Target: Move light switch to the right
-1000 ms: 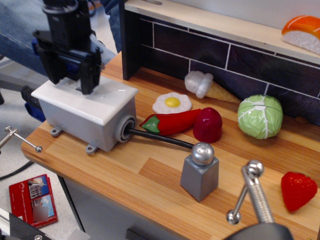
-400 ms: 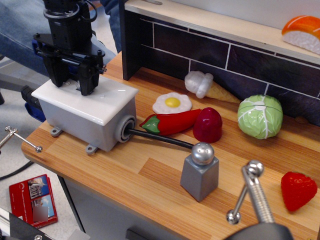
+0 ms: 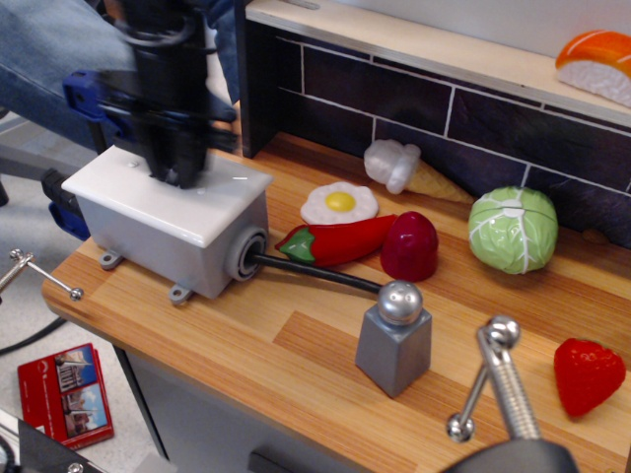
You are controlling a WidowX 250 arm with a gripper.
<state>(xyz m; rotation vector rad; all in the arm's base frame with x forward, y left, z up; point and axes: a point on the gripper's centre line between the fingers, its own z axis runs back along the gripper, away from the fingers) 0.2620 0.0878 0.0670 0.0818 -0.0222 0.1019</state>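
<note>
The light switch box (image 3: 177, 241) is a grey box with a white faceplate (image 3: 222, 197) at the left end of the wooden counter. My black gripper (image 3: 175, 163) stands right over the middle of the faceplate, blurred by motion, its tips down at the plate. The toggle lever is hidden behind the gripper. I cannot tell how the fingers stand or whether they touch the lever.
A black cable (image 3: 315, 274) runs from the box to the right. A red chilli (image 3: 335, 239), fried egg (image 3: 339, 203), red ball-like toy (image 3: 409, 246), cabbage (image 3: 513, 230), ice cream cone (image 3: 404, 169), strawberry (image 3: 589, 374) and grey salt shaker (image 3: 394, 338) lie on the counter. A dark tiled back wall (image 3: 444, 108) rises behind.
My gripper has shifted to the right across the faceplate, from over its left part to over its middle, and is now motion-blurred.
</note>
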